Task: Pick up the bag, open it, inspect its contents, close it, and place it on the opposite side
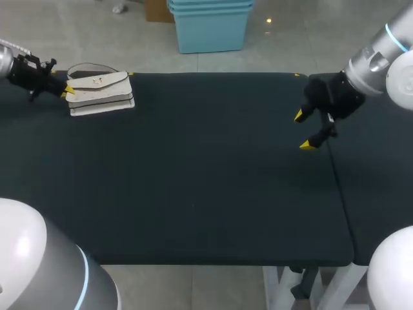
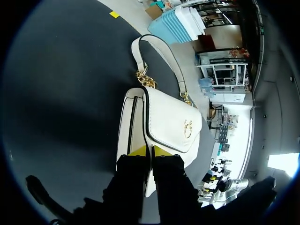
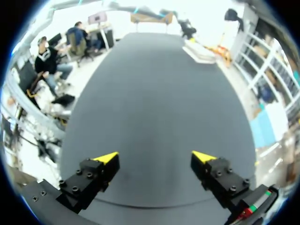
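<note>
Cloth, dark and plain, covers the table you are working over, with a seam running down its right part. A small yellow tab sits at the far edge. The white bag lies flat in the far left corner, flap up. Its strap loops away toward the table's edge on a gold chain, and a gold clasp shows on the flap. Your left gripper is at the bag's left end, its yellow tips drawn almost together and pinching the flap's black-trimmed edge. Your right gripper hangs over the cloth well apart from the bag, fingers spread wide, holding nothing.
</note>
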`<state>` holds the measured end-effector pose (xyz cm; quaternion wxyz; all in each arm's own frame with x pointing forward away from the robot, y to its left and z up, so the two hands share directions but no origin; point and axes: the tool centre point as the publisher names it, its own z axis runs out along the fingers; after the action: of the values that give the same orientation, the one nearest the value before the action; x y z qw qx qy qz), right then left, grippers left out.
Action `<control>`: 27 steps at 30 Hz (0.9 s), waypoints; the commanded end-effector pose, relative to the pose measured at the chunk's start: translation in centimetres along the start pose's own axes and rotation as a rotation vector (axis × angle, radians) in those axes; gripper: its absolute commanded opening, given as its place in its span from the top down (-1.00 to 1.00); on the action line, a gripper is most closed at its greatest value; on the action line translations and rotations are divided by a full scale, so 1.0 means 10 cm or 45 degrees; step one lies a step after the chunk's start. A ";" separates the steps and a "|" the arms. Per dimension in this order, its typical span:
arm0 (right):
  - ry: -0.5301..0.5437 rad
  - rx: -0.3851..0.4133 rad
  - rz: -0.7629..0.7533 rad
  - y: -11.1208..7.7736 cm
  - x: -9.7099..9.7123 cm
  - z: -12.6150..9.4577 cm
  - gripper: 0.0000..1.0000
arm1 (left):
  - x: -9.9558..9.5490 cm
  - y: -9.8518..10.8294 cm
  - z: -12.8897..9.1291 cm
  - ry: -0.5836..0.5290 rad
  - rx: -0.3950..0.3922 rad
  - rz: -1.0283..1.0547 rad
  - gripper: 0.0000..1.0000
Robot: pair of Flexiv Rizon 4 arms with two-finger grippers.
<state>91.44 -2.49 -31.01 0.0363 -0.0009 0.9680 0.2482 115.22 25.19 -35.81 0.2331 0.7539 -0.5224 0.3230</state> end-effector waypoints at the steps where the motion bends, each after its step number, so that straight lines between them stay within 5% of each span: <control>1: 0.001 -0.001 -0.001 0.00 0.00 0.00 -1.00 | 0.00 -0.01 0.01 0.009 -0.188 0.025 1.00; 15: 0.001 -0.001 -0.001 0.00 0.00 0.00 -1.00 | 0.03 0.46 0.10 0.019 -0.303 0.166 1.00; 27: 0.001 -0.001 -0.001 0.00 0.00 0.00 -1.00 | 0.03 0.46 0.10 0.019 -0.303 0.166 1.00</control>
<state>91.44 -2.49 -31.00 0.0362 -0.0008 0.9680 0.2482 110.76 22.35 -35.99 0.2774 0.6939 -0.5937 0.2983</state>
